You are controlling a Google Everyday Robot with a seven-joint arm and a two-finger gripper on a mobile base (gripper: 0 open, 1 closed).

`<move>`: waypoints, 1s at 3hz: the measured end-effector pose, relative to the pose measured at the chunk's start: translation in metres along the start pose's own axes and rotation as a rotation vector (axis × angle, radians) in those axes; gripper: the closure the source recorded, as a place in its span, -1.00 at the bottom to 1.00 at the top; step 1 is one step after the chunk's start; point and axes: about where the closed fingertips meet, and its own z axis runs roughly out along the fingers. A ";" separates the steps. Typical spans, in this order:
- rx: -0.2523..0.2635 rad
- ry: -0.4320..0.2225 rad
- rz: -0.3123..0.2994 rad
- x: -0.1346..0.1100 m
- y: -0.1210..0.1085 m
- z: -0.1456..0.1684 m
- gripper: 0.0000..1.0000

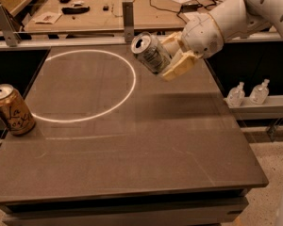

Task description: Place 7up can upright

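The 7up can (151, 52), silver with green label marks and a silver top, is held in the air above the far right part of the dark table (132, 164). It is tilted, with its top pointing up and to the left. My gripper (172, 55) is shut on the 7up can, its cream fingers (179, 66) clamped on the can's lower body. The white arm reaches in from the upper right.
A gold-orange can with black script (11, 109) stands upright at the table's left edge. A white circle (85, 84) is marked on the table's far left half. Two small clear bottles (247, 94) stand on a ledge to the right. A workbench with clutter lies behind.
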 end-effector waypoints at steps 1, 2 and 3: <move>0.023 -0.127 0.070 0.002 0.023 0.011 1.00; 0.067 -0.267 0.130 0.008 0.038 0.027 1.00; 0.110 -0.336 0.173 0.018 0.047 0.038 1.00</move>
